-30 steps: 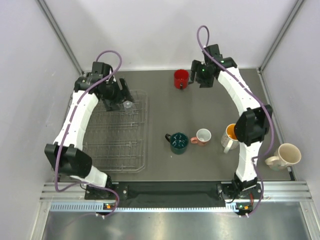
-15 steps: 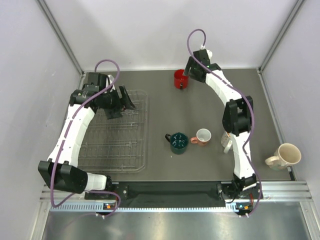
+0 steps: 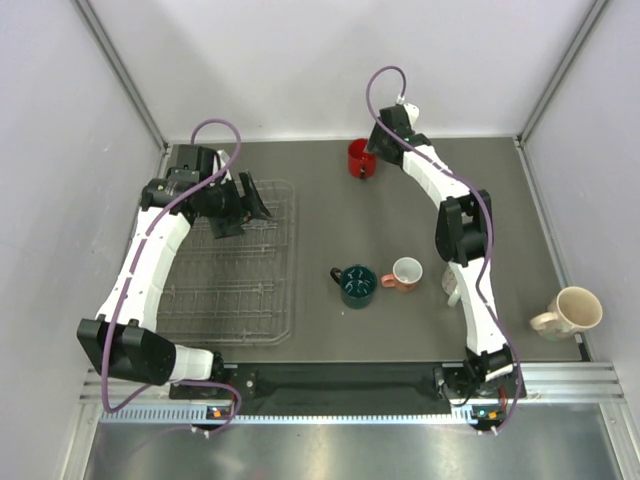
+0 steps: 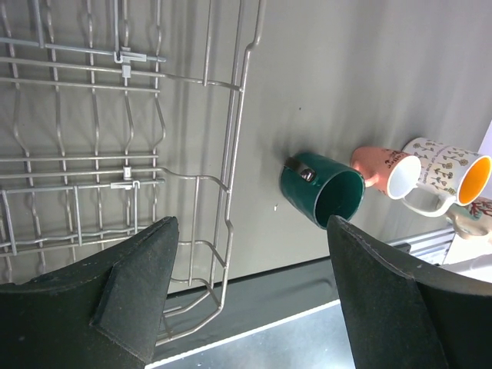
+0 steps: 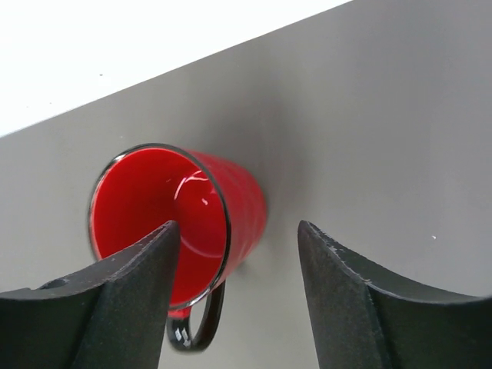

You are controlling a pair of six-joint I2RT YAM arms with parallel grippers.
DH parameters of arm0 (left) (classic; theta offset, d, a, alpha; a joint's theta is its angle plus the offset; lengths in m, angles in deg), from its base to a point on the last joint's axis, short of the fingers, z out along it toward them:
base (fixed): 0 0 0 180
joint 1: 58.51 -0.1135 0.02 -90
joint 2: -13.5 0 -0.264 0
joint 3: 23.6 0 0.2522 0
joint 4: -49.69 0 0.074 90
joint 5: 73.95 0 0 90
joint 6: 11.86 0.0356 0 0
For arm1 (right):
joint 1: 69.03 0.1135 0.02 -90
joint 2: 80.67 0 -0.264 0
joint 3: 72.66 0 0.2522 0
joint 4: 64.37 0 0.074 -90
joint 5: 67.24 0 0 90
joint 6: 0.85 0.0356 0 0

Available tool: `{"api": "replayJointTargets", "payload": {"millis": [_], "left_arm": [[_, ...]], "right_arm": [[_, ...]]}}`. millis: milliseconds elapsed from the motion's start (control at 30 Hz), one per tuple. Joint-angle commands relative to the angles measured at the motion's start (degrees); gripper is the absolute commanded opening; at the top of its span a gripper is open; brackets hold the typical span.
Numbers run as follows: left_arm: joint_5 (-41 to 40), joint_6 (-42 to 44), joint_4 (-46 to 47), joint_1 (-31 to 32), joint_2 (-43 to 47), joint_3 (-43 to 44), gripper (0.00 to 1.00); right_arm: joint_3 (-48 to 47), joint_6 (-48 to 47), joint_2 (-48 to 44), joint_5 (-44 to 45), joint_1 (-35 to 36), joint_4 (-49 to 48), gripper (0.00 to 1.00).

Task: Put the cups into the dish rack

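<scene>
A red mug stands at the table's far middle. My right gripper is open right at it, one finger over its mouth and the other outside its wall. Above the far right corner of the wire dish rack hangs my left gripper, open with nothing in it. A dark green mug and a pink mug stand mid-table. The white mug with orange inside is half hidden behind my right arm.
A tan cup stands near the right front edge. Light walls close in the back and both sides. My right arm stretches over the table's right half from its base to the red mug.
My right gripper has swung left and down onto the red mug and narrowed a little. My left gripper has drawn back a little over the rack; a small glass seen by it earlier no longer shows.
</scene>
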Motion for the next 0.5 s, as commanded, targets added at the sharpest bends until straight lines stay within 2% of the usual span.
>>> {"api": "replayJointTargets", "payload": {"millis": [0, 33, 100, 333, 433, 467], "left_arm": [[-0.49, 1.28, 0.86, -0.34, -0.49, 0.91, 0.83], [-0.75, 1.36, 0.77, -0.34, -0.57, 1.09, 0.83], [-1.1, 1.45, 0.42, -0.34, -0.66, 1.53, 0.83], [-1.98, 1.45, 0.16, -0.34, -0.75, 1.79, 0.83], [-1.81, 1.37, 0.24, -0.34, -0.93, 1.88, 0.83], [-1.81, 1.37, 0.24, -0.34, -1.01, 2.05, 0.83]], "right_arm": [[-3.57, -0.76, 1.56, 0.78, 1.26, -3.16, 0.6], [-3.66, -1.02, 1.74, 0.78, 1.34, -3.08, 0.59], [-3.75, -1.37, 2.26, 0.69, 1.43, -3.34, 0.5], [-4.45, -0.85, 3.76, 0.34, 1.7, -3.78, 0.43], [-4.45, 0.37, 4.11, -0.71, 1.61, -3.78, 0.35], [-4.1, 0.82, 4.11, -1.58, 1.52, -3.69, 0.28]]}}
